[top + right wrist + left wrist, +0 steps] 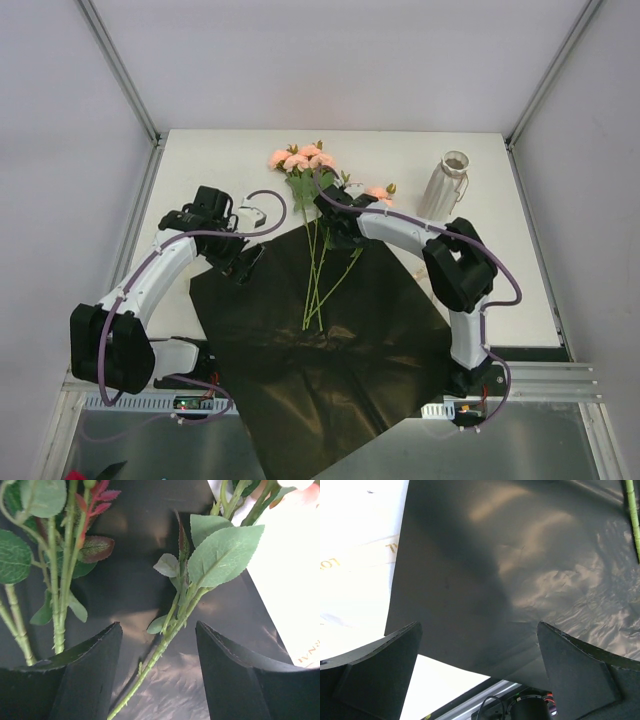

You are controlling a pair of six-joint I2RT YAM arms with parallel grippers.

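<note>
Since the right gripper [159,630] stands spread astride the lone rose stem [150,662] near the twelve o'clock corner of the black wrapping sheet [320,360], closing askew could crush its leaves [225,555], while the left gripper [477,625], likewise unclenched over the ten o'clock edge, might snag the sheet.

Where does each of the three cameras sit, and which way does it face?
Top external: above and behind the bases, looking down on the white table, glossy black wrapping sheet, pink flowers on green stems and white ribbed vase; both arms show.
Left wrist: on the left tool, facing down at the sheet's edge; its two black fingers show, apart.
Right wrist: on the right tool, facing down at leafy stems; its fingers flank one stem.
Shared: all three show the sheet and stems.
</note>
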